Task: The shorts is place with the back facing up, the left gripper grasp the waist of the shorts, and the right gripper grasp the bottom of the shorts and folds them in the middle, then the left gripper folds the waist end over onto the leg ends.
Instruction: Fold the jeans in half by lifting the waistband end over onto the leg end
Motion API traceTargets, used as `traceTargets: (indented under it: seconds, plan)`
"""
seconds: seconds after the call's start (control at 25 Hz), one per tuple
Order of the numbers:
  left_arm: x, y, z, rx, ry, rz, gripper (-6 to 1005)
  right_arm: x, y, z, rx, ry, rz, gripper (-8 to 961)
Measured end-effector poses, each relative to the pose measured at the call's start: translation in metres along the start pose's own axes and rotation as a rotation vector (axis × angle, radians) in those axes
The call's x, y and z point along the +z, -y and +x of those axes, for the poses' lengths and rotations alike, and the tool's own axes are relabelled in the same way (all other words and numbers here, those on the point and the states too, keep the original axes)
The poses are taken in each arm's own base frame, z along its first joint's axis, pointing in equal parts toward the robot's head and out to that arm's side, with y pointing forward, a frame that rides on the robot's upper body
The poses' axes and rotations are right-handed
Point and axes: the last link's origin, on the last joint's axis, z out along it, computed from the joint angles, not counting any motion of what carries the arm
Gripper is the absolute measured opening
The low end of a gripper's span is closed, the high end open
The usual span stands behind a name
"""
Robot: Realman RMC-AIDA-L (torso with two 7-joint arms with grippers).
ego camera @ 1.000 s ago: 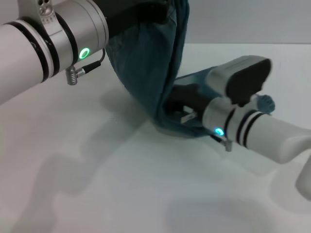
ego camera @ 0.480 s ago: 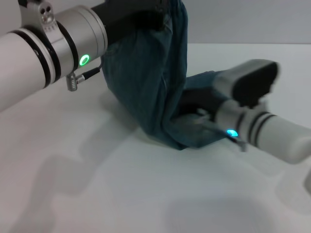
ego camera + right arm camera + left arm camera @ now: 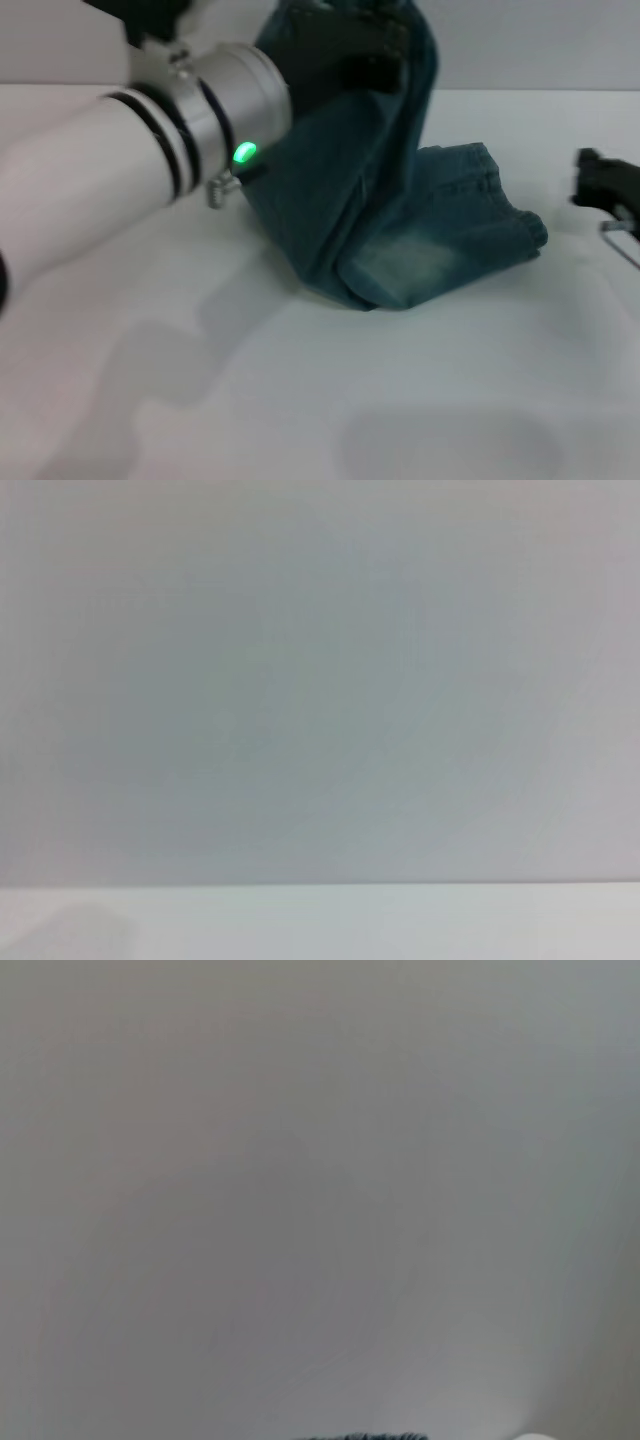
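1. Two arms share the head view, with only the left at work: the left gripper (image 3: 345, 45), black on a white arm with a green light, is raised near the top edge and pinches the shorts (image 3: 400, 240) at their upper end.
2. No brand, label or writing can be read anywhere in the three views.
3. One end of the shorts hangs from that gripper in a steep drape; the other end lies flat on the white table (image 3: 300, 400), to the right of the hanging cloth, with a faded pale patch on the denim.
4. Stitched seams run along the flat part's far right edge, where the leg ends (image 3: 515, 225) lie on the table.
5. Most of the waist is hidden: the gripper and the bunched cloth cover it, and the top of the picture cuts it off.
6. Little of the right gripper (image 3: 605, 195) shows; it sits at the right edge, well apart from the shorts, blurred and cut off by the frame, so whether its fingers are spread or closed cannot be told.
7. Both wrist views show almost nothing but plain pale surface. A thin dark strip sits at the lower edge of the left wrist view, too small to identify.
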Motion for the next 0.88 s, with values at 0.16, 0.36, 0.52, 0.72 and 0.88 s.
traceTargets:
  seconds: [0.16,0.36,0.52,0.72,0.88]
  plan:
    - [0.016,-0.017,-0.014,-0.011,0.001,-0.044,59,-0.019,0.025,0.004,0.036,0.015,0.075,92]
    - [0.036,-0.037,-0.042,-0.02,0.016,-0.079,72,-0.039,0.044,0.007,0.036,0.036,0.14,97]
    - [0.046,-0.058,-0.073,0.046,-0.014,-0.101,83,-0.05,0.054,0.01,0.051,0.049,0.173,100]
    - [0.049,-0.064,-0.085,0.04,-0.052,-0.106,96,-0.053,0.054,0.011,0.052,0.051,0.172,105]
    - [0.047,-0.06,-0.084,0.007,-0.083,-0.091,177,-0.052,0.052,0.014,0.046,0.043,0.164,109]
